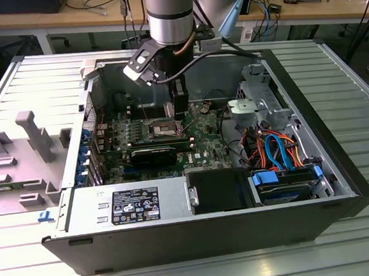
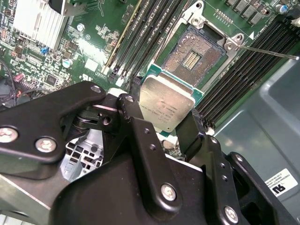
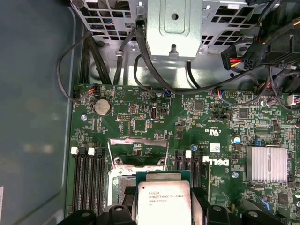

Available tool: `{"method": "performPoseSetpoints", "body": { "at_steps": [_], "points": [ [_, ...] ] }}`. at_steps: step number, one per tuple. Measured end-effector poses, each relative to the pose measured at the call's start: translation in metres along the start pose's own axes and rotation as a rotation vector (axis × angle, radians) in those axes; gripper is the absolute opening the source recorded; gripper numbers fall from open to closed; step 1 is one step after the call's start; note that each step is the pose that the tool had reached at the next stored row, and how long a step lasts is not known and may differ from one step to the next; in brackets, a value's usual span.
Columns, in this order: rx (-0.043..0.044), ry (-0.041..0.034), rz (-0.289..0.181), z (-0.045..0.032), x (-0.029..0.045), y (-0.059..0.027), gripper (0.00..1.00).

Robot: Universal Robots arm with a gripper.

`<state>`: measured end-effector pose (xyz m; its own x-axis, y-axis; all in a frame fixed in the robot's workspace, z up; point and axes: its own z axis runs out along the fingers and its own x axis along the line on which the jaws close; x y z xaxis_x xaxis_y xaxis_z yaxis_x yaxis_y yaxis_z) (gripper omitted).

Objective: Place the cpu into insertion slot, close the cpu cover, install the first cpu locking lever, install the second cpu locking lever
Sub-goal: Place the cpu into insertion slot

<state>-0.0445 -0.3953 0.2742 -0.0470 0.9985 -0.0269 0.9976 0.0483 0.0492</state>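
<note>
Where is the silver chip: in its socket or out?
Out. The gripper clamps the chip by its edges above the green board, and the socket lies bare, its dark centre showing.

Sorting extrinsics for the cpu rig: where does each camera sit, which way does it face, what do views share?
Exterior view: off the arm, raised, looking down into the open computer case; the arm stands over the motherboard.
First wrist view: at the wrist, looking along the gripper, which grips the cpu, to the motherboard.
Second wrist view: at the wrist, facing the empty insertion slot; black gripper linkage shows.
Shared: both wrist views show the cpu held in the gripper.
</note>
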Motion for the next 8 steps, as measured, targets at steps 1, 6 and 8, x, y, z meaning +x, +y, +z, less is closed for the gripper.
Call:
{"method": "performPoseSetpoints", "body": {
  "at_steps": [1,6,8],
  "points": [
    [0.0000,0.0000,0.000,0.0002,0.0000,0.0000,0.55],
    [-0.0001,0.0000,0.000,0.0014,0.0001,-0.0002,0.55],
    [-0.0001,0.0000,0.000,0.0019,0.0001,-0.0002,0.55]
  ]
}}
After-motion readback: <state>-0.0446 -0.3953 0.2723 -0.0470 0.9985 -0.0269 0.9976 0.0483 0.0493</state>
